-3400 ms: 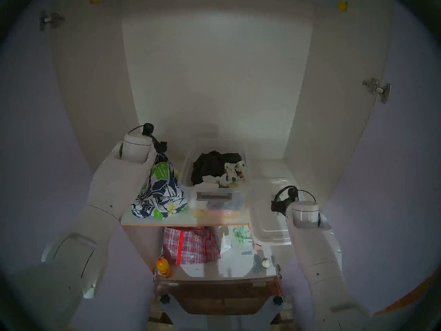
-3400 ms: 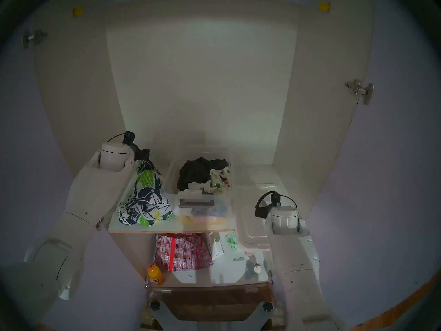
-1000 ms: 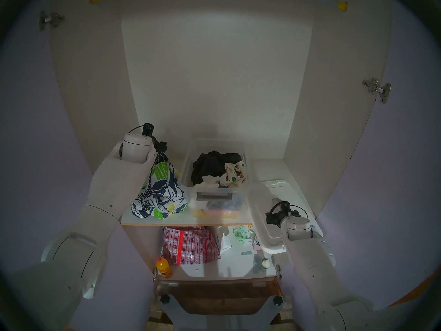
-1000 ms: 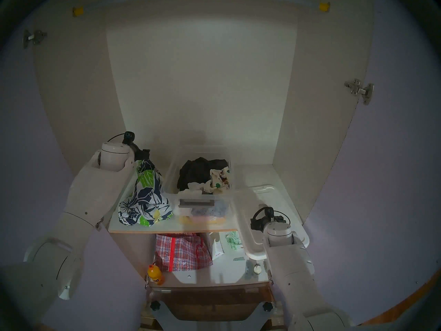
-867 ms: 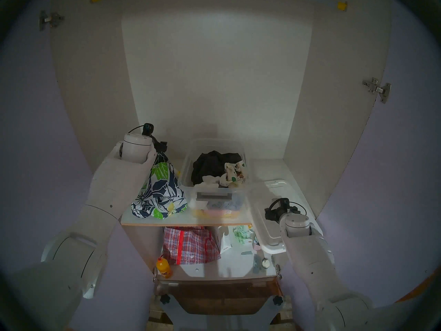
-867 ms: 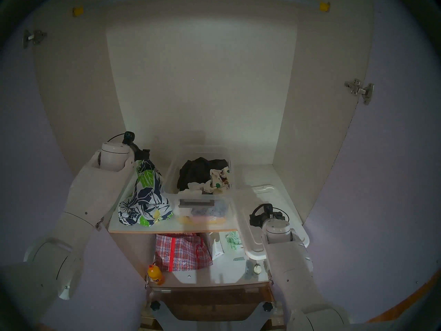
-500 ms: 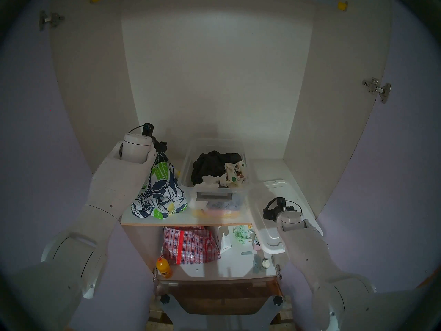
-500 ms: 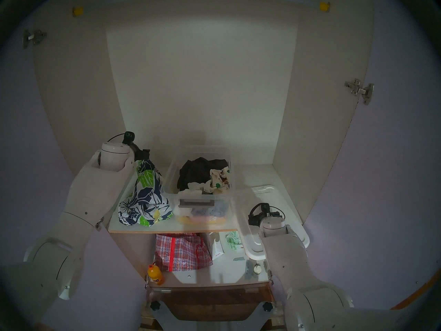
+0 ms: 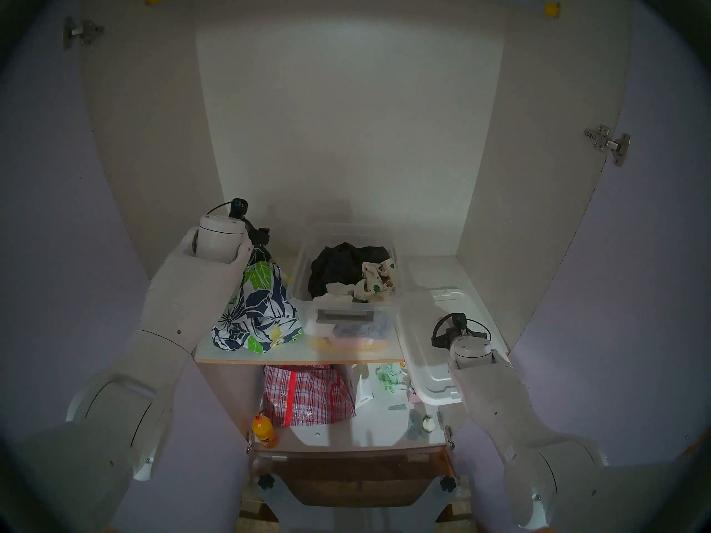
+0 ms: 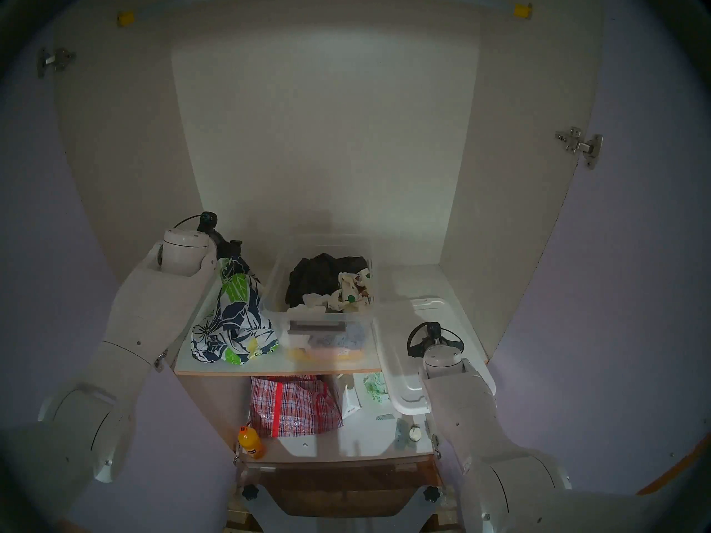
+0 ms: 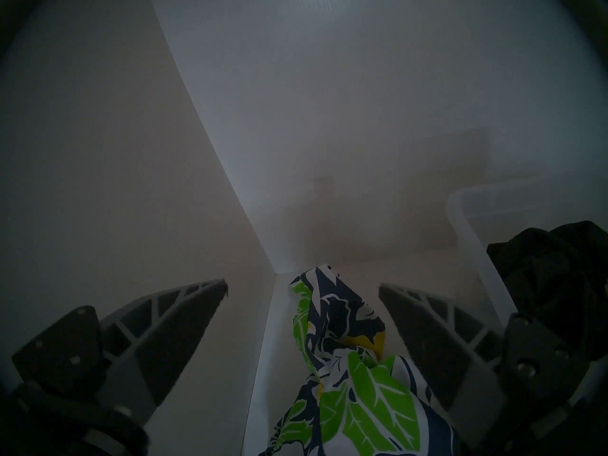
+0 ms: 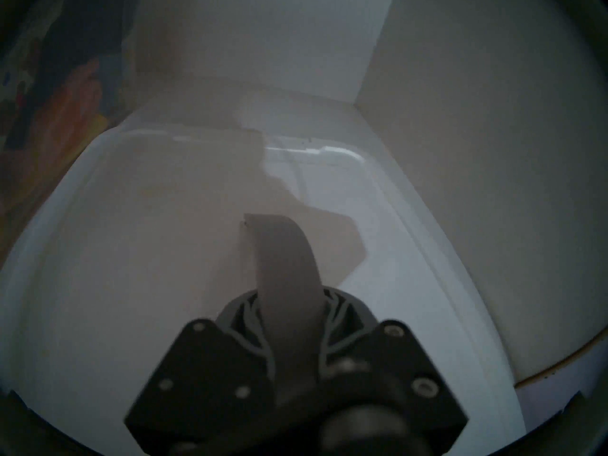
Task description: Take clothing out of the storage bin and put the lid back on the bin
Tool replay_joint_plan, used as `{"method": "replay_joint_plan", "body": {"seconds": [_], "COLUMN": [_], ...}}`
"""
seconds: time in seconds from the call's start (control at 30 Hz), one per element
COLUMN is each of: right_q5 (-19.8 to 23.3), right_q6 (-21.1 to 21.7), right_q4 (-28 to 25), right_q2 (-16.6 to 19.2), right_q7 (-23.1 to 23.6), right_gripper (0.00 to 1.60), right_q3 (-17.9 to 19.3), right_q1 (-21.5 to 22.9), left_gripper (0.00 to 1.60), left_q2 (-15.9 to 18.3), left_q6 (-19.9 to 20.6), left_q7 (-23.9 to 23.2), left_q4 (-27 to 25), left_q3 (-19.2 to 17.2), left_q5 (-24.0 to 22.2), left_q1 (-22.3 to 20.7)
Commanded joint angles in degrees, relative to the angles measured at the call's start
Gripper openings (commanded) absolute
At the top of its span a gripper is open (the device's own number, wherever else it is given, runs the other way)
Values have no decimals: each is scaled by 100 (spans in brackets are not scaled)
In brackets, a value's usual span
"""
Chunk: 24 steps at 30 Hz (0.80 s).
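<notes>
On right wrist view, right gripper (image 12: 289, 317) jaws clamped on lid (image 12: 131, 248) handle (image 12: 283, 248), left gripper (image 11: 302, 290) jaws apart over clothing (image 11: 342, 363)

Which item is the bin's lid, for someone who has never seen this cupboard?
Inside the open cupboard, look at the upper shelf holding the clear storage bin. Just right of the bin lies the lid, a flat white rectangular plastic panel with rounded corners. Unlike the see-through bin and soft clothes, it is opaque and rigid, with a grey handle that the right tool grips.
</notes>
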Motion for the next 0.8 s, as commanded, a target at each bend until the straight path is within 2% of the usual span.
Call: {"method": "replay_joint_plan", "body": {"seconds": [0.0, 0.27, 0.77], "right_q5": [-43, -91, -192], "right_q6": [-89, 61, 383], "right_q4": [-490, -786, -963], "right_q2": [-117, -205, -507], "right_q7": [-477, -1288, -1792], "right_gripper": [0, 0, 0], "right_q3": [91, -2, -145], "right_q1": [243, 531, 1207], "left_gripper": [160, 160, 160], "left_q2": [8, 7, 8], "left_q6": [-38, -38, -38], "left_q7": [-6, -2, 1], "left_q4": [-132, -130, -131], "left_q3": [-28, -28, -26], "left_q5": [13, 11, 7], "left_q1": [-193, -192, -193]}}
